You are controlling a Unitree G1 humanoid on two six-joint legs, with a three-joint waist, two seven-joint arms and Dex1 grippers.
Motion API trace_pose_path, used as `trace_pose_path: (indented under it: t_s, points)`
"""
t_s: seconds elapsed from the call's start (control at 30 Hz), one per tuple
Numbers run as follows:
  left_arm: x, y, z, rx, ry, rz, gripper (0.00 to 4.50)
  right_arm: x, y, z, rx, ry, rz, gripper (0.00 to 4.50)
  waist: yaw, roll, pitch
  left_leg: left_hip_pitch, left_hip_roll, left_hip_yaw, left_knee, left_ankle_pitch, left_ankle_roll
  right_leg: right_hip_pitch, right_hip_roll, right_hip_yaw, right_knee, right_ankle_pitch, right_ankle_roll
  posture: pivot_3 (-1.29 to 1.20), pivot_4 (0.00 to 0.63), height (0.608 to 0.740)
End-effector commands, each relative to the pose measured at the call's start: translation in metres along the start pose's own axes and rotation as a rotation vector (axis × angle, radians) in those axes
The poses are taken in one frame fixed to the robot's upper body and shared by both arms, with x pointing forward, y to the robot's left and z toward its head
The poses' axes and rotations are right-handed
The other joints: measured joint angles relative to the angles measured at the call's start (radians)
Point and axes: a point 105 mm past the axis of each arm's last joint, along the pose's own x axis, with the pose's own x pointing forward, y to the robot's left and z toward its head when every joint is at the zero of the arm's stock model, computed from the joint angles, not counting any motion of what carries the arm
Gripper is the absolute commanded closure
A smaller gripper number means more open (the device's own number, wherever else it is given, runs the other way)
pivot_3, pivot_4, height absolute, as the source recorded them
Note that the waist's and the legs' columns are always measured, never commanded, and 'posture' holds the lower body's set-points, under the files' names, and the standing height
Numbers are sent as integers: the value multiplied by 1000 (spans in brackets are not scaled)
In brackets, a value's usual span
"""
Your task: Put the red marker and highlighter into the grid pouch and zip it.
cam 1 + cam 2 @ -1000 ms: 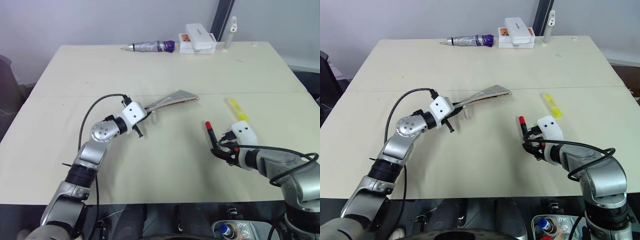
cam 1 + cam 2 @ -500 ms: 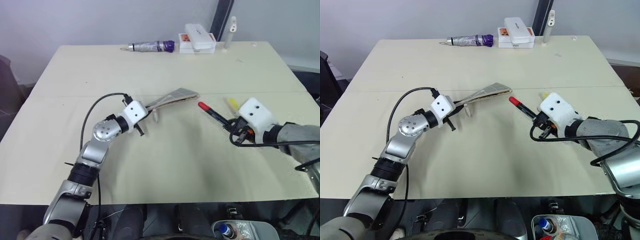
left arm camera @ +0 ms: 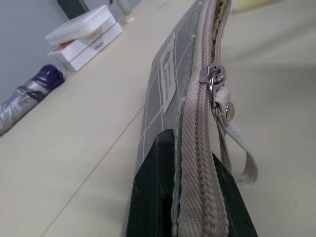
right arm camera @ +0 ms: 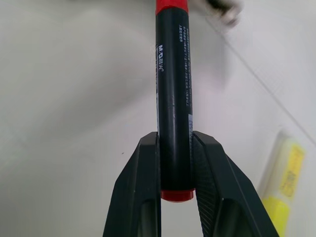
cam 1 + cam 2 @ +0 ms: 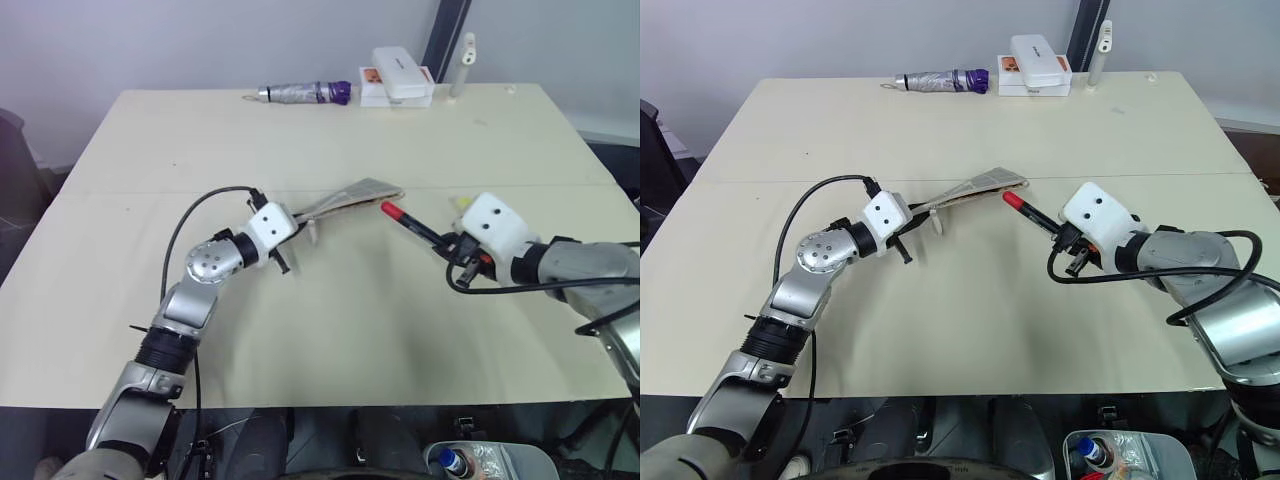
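Grey fabric grid pouch (image 5: 352, 195) with thin white lines hangs lifted off the cream counter (image 5: 330, 320), pinched at its near end along the zipper edge by the left claw (image 3: 182, 177), whose black fingers (image 3: 155, 192) are clamped together on the fabric. In the left wrist view the pouch stands on edge, its white label (image 3: 168, 79) on the side face, the metal zipper pull (image 3: 213, 78) partway along and a pale strap (image 3: 237, 148) hanging from it.

Across from it, the right claw (image 4: 175, 168) is clamped on the slim red marker (image 5: 415, 225), red at both ends with a black barrel. The grip sits at the marker's rear end, and the front red tip points toward the far end of the pouch, just beside it but apart from it.

A short bright yellow highlighter (image 4: 284, 192) lies on the counter close behind the right claw.

At the far edge of the counter lie a folded grey and purple umbrella (image 5: 305, 94) and stacked white boxes (image 5: 398, 75), well apart from both arms.
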Motion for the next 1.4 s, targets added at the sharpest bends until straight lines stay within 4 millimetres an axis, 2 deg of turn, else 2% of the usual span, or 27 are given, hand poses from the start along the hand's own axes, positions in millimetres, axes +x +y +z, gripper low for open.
trace_pose_path:
  t_s: [0.03, 0.47, 0.8, 0.9, 0.97, 1.03, 1.27, 1.37, 1.4]
  points:
    - [-1, -1, 13, 23, -49, -3, 4500, -3, -9, 11, -37, -36, -46, 4141, 0, 0, 0, 0, 0, 0, 0, 0, 0, 0, 0, 0, 0, 0, 0, 0, 150, 740]
    - [-2, -8, 14, 55, -49, -43, 4500, -3, -8, 8, -64, -10, -43, 4141, 0, 0, 0, 0, 0, 0, 0, 0, 0, 0, 0, 0, 0, 0, 0, 0, 150, 740]
    - [-6, -12, 17, 147, -58, -94, 4500, -1, -10, 1, -225, 71, -49, 4141, 0, 0, 0, 0, 0, 0, 0, 0, 0, 0, 0, 0, 0, 0, 0, 0, 150, 740]
    - [-7, -16, 19, 198, -58, -138, 4500, -1, -9, 2, -353, 98, -36, 4141, -1, 0, 0, 0, 0, 0, 0, 0, 0, 0, 0, 0, 0, 0, 0, 0, 150, 740]
    - [-6, -20, 22, 233, -62, -185, 4500, 1, -3, 6, -498, 108, 4, 4141, -1, 0, 0, 0, 0, 0, 0, 0, 0, 0, -1, 0, 0, 0, 0, 0, 150, 740]
    - [-5, -29, 25, 273, -71, -255, 4500, 7, 4, 19, -570, 69, 28, 4141, -4, 0, 0, 0, 0, 0, -1, 0, 0, -1, -1, 0, 0, 0, 0, 0, 150, 740]
    - [-1, -39, 35, 301, -88, -344, 4500, 23, 17, 52, -738, -13, 65, 4141, -3, 0, 0, 0, 0, 0, -1, 0, 0, -1, 0, 0, -1, 0, 0, 0, 150, 740]
    - [0, -39, 38, 291, -97, -345, 4500, 27, 19, 59, -763, -28, 70, 4141, -2, 0, 0, 0, 0, 0, 0, 0, 0, -1, -1, 0, -1, 0, 0, 0, 150, 740]
    - [1, -39, 39, 286, -98, -340, 4500, 27, 18, 60, -766, -29, 69, 3089, -2, 0, 0, 0, 0, 0, 0, 0, 0, -1, -1, 0, -1, 0, 0, 0, 150, 740]
